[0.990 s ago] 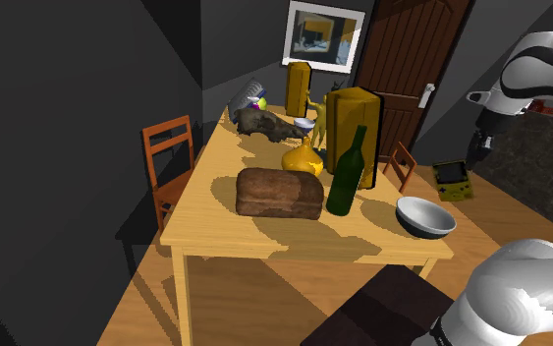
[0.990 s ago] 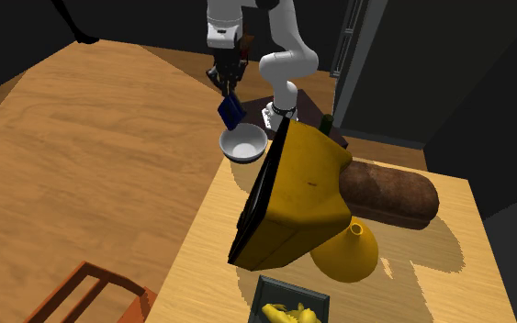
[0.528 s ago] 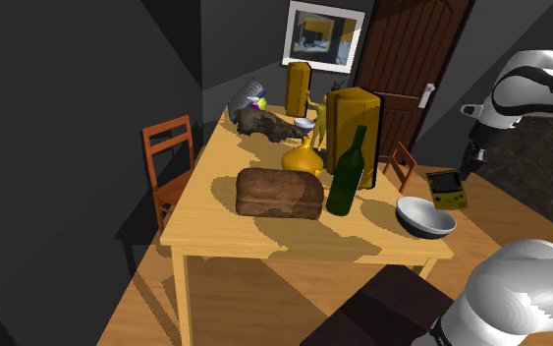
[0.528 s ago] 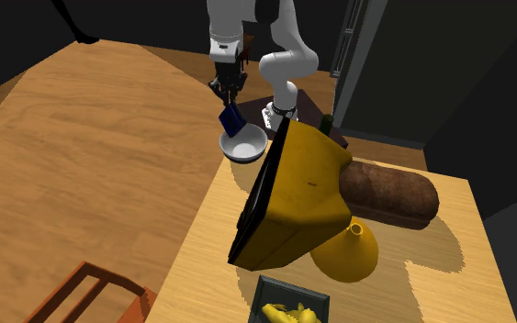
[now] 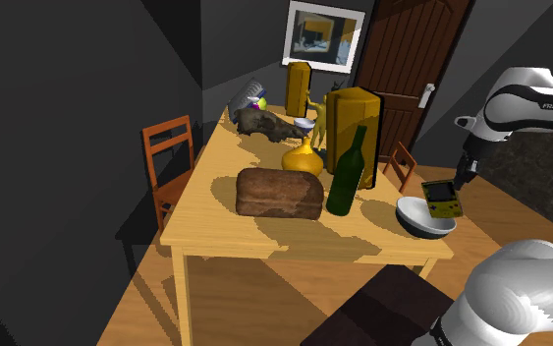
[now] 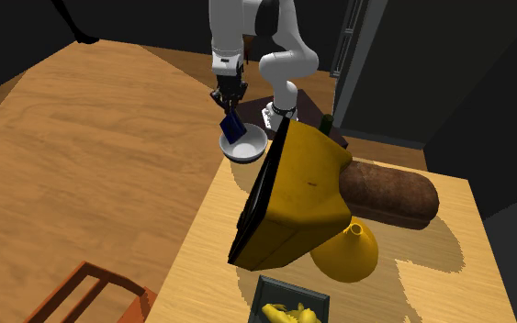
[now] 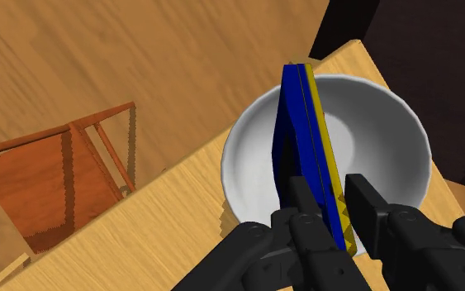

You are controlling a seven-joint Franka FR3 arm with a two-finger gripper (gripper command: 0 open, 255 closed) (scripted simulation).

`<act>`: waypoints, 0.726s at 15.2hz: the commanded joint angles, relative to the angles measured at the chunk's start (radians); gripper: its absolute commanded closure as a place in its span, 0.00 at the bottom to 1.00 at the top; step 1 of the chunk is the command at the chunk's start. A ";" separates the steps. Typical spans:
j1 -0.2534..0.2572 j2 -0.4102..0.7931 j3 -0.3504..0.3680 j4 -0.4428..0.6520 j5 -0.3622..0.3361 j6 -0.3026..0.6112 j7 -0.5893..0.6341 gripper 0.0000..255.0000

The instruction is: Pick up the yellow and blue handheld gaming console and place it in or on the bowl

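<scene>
While hand [image 7: 331, 200] clasps console [image 7: 303, 136], long axis points down toward bowl [image 7: 391, 136].

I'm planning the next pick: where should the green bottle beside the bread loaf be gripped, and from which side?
Probably the green bottle by its narrow neck, from above: it stands upright and the neck is its slimmest part. The bread loaf and yellow box stand close to its body, so side approaches look tighter.

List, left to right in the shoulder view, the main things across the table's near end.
orange chair → brown bread loaf → green bottle → bowl. The console overlaps the bowl, so it is left out.
</scene>
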 commanded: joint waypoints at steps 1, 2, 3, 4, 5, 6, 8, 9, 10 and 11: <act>0.000 0.000 -0.001 -0.002 -0.001 0.003 0.001 1.00; 0.000 0.000 -0.001 -0.002 -0.001 0.003 0.001 1.00; 0.000 0.000 -0.001 -0.002 -0.001 0.003 0.001 1.00; 0.000 0.000 -0.001 -0.002 -0.001 0.003 0.001 1.00; 0.000 0.000 -0.001 -0.002 -0.001 0.003 0.001 1.00; 0.000 0.000 -0.001 -0.002 -0.001 0.003 0.001 0.00; 0.000 0.000 -0.001 -0.002 -0.001 0.003 0.001 0.00; 0.000 0.000 -0.001 -0.002 -0.001 0.003 0.001 0.00; 0.000 0.000 -0.001 -0.002 -0.001 0.003 0.001 0.00; 0.000 0.000 -0.001 -0.002 -0.001 0.003 0.001 0.00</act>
